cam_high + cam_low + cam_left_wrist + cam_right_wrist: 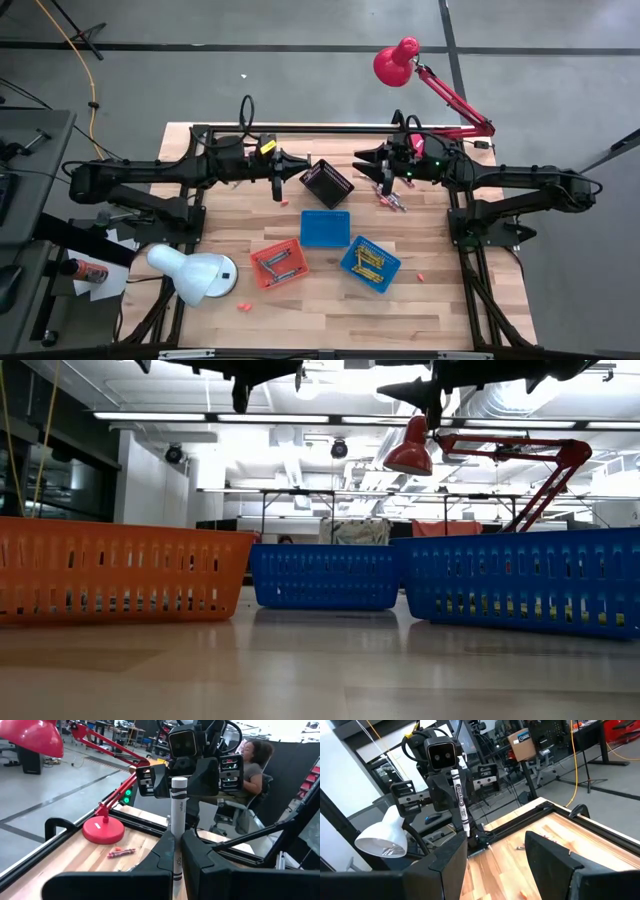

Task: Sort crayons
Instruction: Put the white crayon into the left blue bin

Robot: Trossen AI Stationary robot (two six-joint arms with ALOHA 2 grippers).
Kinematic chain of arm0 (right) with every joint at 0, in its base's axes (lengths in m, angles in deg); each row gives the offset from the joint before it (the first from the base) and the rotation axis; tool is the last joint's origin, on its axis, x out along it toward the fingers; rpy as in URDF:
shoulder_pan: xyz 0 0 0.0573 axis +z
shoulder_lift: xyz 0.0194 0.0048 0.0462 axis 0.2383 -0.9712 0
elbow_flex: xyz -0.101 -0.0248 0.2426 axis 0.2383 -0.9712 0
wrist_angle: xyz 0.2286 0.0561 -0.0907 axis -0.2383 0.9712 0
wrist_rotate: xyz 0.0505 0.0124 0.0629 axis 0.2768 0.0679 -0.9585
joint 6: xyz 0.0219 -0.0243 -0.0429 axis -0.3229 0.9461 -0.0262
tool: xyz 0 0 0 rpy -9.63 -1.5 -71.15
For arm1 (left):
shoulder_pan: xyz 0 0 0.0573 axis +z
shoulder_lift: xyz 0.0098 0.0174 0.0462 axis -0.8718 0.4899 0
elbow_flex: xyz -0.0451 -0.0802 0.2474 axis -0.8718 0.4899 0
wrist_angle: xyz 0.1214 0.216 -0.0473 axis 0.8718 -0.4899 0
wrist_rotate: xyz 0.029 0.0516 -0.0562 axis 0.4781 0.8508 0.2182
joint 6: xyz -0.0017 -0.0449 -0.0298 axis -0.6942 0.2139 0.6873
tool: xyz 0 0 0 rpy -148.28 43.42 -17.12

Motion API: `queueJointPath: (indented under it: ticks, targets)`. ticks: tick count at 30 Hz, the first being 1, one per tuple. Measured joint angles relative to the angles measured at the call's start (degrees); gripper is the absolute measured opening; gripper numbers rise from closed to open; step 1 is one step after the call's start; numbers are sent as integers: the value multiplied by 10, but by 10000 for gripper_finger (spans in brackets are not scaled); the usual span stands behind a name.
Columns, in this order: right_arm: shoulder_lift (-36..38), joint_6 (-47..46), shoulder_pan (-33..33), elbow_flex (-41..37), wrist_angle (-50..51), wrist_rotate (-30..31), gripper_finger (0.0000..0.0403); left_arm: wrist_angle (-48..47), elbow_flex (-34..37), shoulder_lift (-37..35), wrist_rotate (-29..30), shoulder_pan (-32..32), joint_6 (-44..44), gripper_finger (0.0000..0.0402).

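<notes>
My left gripper (pixel 175 842) is shut on a white crayon (pixel 178 805) with a dark printed label. It hangs high over the far middle of the table (pixel 330 320), pointing level toward the table's right. My right gripper (pixel 495 852) faces it from the right, open, with nothing between its fingers. In the right wrist view the crayon (pixel 459 795) stands nearly upright in the left gripper. A few loose crayons (pixel 391 199) lie on the wood below the right gripper. Some lie in the orange basket (pixel 279 262) and in the near blue basket (pixel 370 263). My left gripper pinches the white crayon between its two fingers (pixel 164 851) around the crayon's middle. The fingers come level from the table's left and lie across the crayon. It stands almost upright, about half of its length above the fingers, lifted clear of the table.
A black basket (pixel 327 182) sits under the gap between the grippers, and a second blue basket (pixel 325 228) sits nearer. A white lamp (pixel 192 272) stands near left and a red lamp (pixel 398 62) far right. Stray crayons (pixel 243 305) lie near the front. A person (pixel 252 757) sits beyond the table.
</notes>
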Motion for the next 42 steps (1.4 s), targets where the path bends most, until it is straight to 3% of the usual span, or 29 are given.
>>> queueJointPath:
  ticks: [8, 15, 28, 42]
  targets:
    - [0, 0, 0, 0, 0, 2, 195, 0, -1, 13, 0, -15, 0, 0]
    - [0, 2, 0, 0, 0, 12, 195, -17, -9, 99, -2, -67, 5, 0]
    - [0, 2, -2, 0, 0, 12, 195, -281, -168, 289, -2, -108, -98, 0]
    - [0, 2, -1, 0, 5, 12, 195, -287, -180, 345, -5, -113, -101, 56]
